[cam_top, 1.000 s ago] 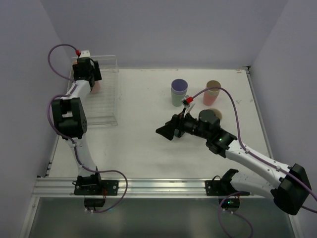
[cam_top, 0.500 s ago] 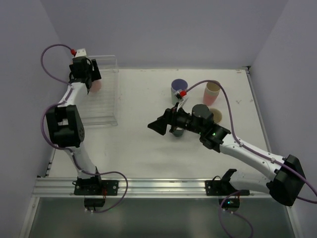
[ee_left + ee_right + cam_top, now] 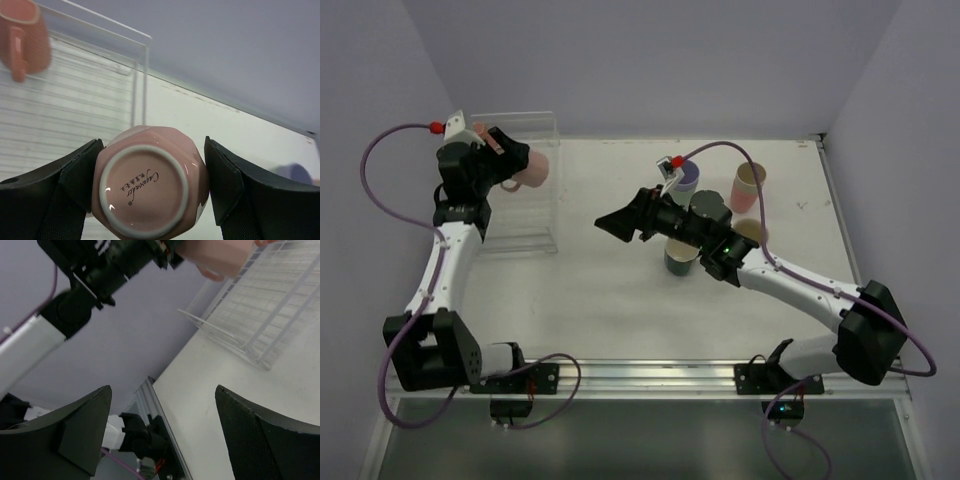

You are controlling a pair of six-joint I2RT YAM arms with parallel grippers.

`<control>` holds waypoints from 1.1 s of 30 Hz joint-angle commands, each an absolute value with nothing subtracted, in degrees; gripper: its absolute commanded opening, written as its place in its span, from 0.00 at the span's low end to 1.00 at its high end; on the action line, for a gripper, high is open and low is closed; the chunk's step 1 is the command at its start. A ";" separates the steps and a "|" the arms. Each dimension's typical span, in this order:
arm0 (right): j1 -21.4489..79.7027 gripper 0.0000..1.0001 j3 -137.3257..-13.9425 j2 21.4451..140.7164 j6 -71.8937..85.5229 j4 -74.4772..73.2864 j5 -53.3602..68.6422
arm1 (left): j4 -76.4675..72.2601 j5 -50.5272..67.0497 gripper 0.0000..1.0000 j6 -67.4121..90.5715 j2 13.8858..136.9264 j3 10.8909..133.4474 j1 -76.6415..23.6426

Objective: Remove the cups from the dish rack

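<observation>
My left gripper (image 3: 518, 164) is shut on a pink cup (image 3: 535, 168), held on its side in the air over the dish rack (image 3: 535, 236). In the left wrist view the cup's base (image 3: 145, 187) faces the camera, pinched between both fingers of the left gripper (image 3: 151, 165). A salmon handled cup (image 3: 22, 35) still sits in the dish rack (image 3: 75, 100). My right gripper (image 3: 616, 222) hovers open and empty over the table, pointing at the rack. In the right wrist view its gripper (image 3: 162, 395) frames bare table, with the pink cup (image 3: 215, 255) above.
On the table right of centre stand a purple cup (image 3: 682, 177), a beige cup stacked in a pink one (image 3: 748, 187), a dark green cup (image 3: 680, 259) under my right forearm, and a beige piece (image 3: 757, 230). Walls close in on the left, back and right.
The left arm has lifted the pink cup up out of the rack and swung it to the right. The right gripper has moved left and farther back, uncovering the dark green cup.
</observation>
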State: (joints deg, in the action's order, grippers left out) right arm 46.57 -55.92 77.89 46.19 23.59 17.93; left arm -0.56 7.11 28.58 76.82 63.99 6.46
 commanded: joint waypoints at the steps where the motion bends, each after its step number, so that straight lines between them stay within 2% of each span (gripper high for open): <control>1: 46.85 0.86 -58.36 79.45 52.11 33.74 18.63 | -11.50 21.25 0.11 40.15 66.40 58.73 6.68; 8: 46.93 0.85 -56.78 82.88 57.91 41.91 18.72 | -20.64 33.73 0.11 54.39 52.48 46.08 6.15; 13: 47.72 0.85 -57.13 84.64 60.73 45.26 19.95 | -25.57 35.68 0.11 60.82 47.12 42.10 4.84; 17: 48.87 0.81 -58.79 85.87 60.82 46.67 22.67 | -26.54 37.61 0.11 61.87 47.28 40.70 3.26; 25: 49.31 0.80 -61.87 89.21 62.48 47.63 23.91 | -31.29 39.72 0.14 65.83 47.55 37.97 0.62; 27: 49.31 0.76 -62.58 90.17 63.36 49.12 24.78 | -31.29 39.64 0.15 65.92 47.11 37.71 -1.32; 28: 49.31 0.73 -62.75 90.26 63.46 49.57 24.96 | -31.12 39.73 0.16 65.92 47.02 37.44 -1.58; 31: 49.31 0.42 -62.93 90.53 63.72 51.59 25.14 | -30.76 39.81 0.23 66.01 46.32 37.00 -2.28; 32: 49.22 0.23 -62.76 90.35 63.72 51.59 24.96 | -30.59 39.81 0.27 65.66 46.14 36.91 -2.46; 33: 49.31 0.15 -62.49 89.92 63.46 51.33 24.61 | -29.54 39.73 0.43 65.22 45.53 37.26 -2.46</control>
